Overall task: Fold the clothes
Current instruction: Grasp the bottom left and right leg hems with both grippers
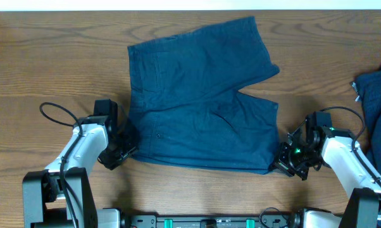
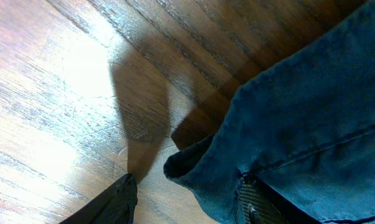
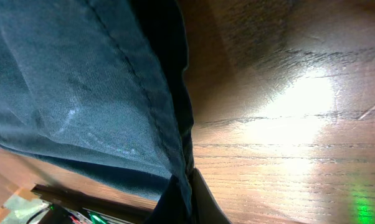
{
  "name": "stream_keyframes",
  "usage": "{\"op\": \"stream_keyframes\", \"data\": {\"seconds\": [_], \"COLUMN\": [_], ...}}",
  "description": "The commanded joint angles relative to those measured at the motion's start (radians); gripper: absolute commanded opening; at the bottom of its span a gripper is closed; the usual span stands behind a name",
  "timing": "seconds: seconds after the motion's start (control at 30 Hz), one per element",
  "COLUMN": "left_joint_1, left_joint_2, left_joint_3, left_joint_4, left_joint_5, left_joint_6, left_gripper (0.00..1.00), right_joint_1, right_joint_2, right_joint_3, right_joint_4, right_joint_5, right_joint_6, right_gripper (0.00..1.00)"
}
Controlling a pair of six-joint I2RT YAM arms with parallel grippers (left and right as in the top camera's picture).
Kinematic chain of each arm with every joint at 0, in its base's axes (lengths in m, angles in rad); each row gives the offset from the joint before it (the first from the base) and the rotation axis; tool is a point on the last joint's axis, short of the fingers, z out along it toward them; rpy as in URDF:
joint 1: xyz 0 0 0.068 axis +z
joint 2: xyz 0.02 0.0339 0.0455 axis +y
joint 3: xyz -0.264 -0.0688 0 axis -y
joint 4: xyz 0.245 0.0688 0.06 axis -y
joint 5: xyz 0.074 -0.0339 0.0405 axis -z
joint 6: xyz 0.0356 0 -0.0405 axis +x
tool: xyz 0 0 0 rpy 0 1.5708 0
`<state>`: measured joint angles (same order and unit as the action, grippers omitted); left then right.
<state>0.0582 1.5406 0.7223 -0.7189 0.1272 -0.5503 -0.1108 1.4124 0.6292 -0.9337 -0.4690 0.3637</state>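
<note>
Softly creased navy denim-like shorts (image 1: 200, 101)

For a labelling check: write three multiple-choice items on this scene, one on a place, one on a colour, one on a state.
1. Where does the second dark garment lie?
A. At the table's right edge
B. At the far edge, in the middle
C. At the left edge

2. What colour are the shorts?
A. Red
B. Dark blue
C. White

3. How is the right gripper?
A. Open above bare wood
B. Shut on the shorts' leg hem
C. Out of view

Key: 1 A, the overhead view's right border cuts it off; 2 B, the cloth is navy in every view; 3 B, the right wrist view shows cloth pinched in its jaws.
</note>
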Motion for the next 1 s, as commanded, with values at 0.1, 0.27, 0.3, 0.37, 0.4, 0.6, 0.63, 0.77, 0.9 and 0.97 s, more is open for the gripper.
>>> {"op": "stream_keyframes", "data": {"seconds": [0.1,0.27,0.3,0.37,0.4,0.6,0.63,0.77,0.9,0.97], "left_joint_1": [0.003,0.003,0.002,0.002,0.002,0.002,0.002,0.003,0.005,0.005], "left_joint_2": [0.021,0.021,0.021,0.021,0.021,0.021,0.021,0.020,0.001,-0.017], "left_joint_3": [-0.117,-0.175,-0.179,-0.179,-0.179,-0.179,-0.179,-0.178,-0.152,-0.140], "left_joint_4": [0.141,0.261,0.273,0.274,0.274,0.245,0.238,0.219,0.175,0.142], "left_joint_5": [-0.042,-0.042,-0.042,-0.042,-0.042,0.004,0.016,0.023,0.070,0.132], "left_joint_6": [-0.043,-0.038,-0.033,-0.033,-0.032,-0.031,-0.030,-0.001,0.091,0.132], "left_gripper": [0.55,0.39,0.33,0.23,0.20,0.27,0.33,0.54,0.57,0.59], "right_joint_1": [0.006,0.006,0.006,0.006,0.006,0.006,0.006,0.006,0.006,0.006], "right_joint_2": [-0.012,-0.012,-0.012,-0.012,-0.012,-0.012,-0.012,-0.012,-0.012,-0.012], "right_joint_3": [0.016,0.016,0.016,0.016,0.016,0.016,0.016,0.016,0.016,0.016], "right_joint_4": [0.006,0.006,0.006,0.006,0.005,0.006,0.006,0.005,0.006,0.006], "right_joint_5": [0.055,0.054,0.054,0.054,0.054,0.054,0.054,0.054,0.054,0.054], "right_joint_6": [0.002,-0.003,-0.002,-0.002,-0.002,-0.002,-0.003,-0.005,-0.005,-0.005], "right_gripper": [0.01,0.01,0.01,0.01,0.01,0.01,0.01,0.01,0.01,0.01]}}
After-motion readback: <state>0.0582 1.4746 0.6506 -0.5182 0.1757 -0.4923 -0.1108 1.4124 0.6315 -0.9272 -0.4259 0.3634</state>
